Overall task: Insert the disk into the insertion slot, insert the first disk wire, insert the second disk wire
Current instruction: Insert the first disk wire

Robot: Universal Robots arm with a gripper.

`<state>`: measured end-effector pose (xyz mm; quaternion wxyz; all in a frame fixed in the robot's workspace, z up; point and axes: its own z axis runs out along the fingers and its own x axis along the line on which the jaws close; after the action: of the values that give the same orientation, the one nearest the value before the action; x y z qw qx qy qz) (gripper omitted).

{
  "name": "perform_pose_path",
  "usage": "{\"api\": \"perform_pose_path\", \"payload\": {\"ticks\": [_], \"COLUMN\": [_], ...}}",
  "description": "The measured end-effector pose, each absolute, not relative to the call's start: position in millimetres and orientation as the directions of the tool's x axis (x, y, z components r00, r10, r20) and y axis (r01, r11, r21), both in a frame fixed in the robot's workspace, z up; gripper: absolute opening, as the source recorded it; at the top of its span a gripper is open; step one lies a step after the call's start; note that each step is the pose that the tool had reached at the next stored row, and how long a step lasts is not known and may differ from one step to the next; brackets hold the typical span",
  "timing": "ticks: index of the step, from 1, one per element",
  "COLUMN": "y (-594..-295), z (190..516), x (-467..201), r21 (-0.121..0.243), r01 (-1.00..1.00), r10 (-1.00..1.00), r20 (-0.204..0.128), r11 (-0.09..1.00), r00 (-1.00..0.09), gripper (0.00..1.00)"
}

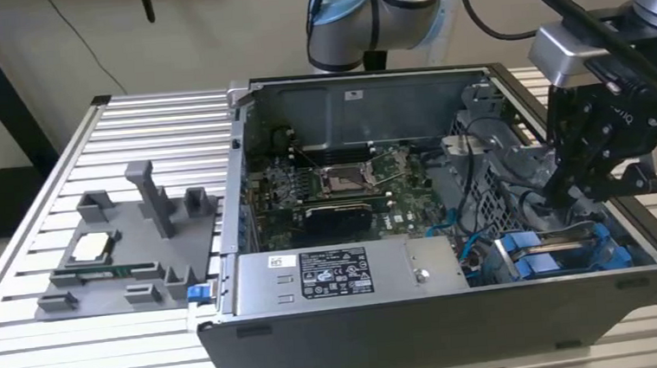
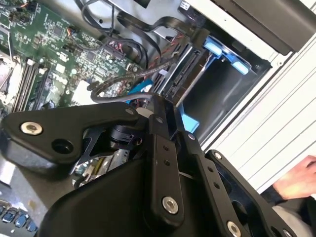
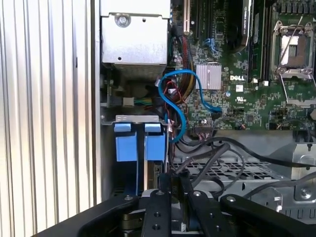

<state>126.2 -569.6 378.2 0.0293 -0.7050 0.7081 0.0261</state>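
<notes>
Reaching down into an open computer case [image 1: 432, 333], the end effector [image 1: 563, 194] is pictured in the exterior view at about four o'clock of the chassis, above the drive cage. The disk [image 1: 561, 240] is judged to be already seated in the insertion slot [image 1: 617, 257], its blue carrier lying among the cage's blue fittings. A power-supply box [image 1: 335, 275] is seen at six o'clock of the motherboard [image 1: 341, 183]. The case is carried on a slatted aluminium tabletop [image 1: 86, 357], with a grey fixture tray [image 1: 126, 267] at nine o'clock of it and a pale wall [image 1: 214, 36] behind.

In the second wrist view, the end effector's fingers [image 2: 159, 133] are drawn close together, their tips just beside the disk's connector end. A dark cable [image 2: 129, 75] is seen running near the tips. Whether its plug is pinched between them cannot be told. A hand [image 2: 298, 178] is seen beyond the case wall, over the slats.

In the first wrist view, the narrow tips are set against the disk's edge beside two blue tabs [image 3: 126, 145], while a blue cable [image 3: 177, 72] is looped over the board. The first step is therefore judged done. Neither wire insertion can be confirmed, since the connector end is hidden behind the fingers, so both are counted as left.
</notes>
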Motion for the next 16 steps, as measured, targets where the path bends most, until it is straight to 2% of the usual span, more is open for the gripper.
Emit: {"api": "perform_pose_path", "payload": {"ticks": [16], "y": [-574.3], "z": [374.2], "x": [129.7], "r21": [0.039], "r01": [-0.999], "r10": [-0.999], "r20": [-0.054], "r11": [0.005], "r00": [-0.007], "gripper": [0.19]}}
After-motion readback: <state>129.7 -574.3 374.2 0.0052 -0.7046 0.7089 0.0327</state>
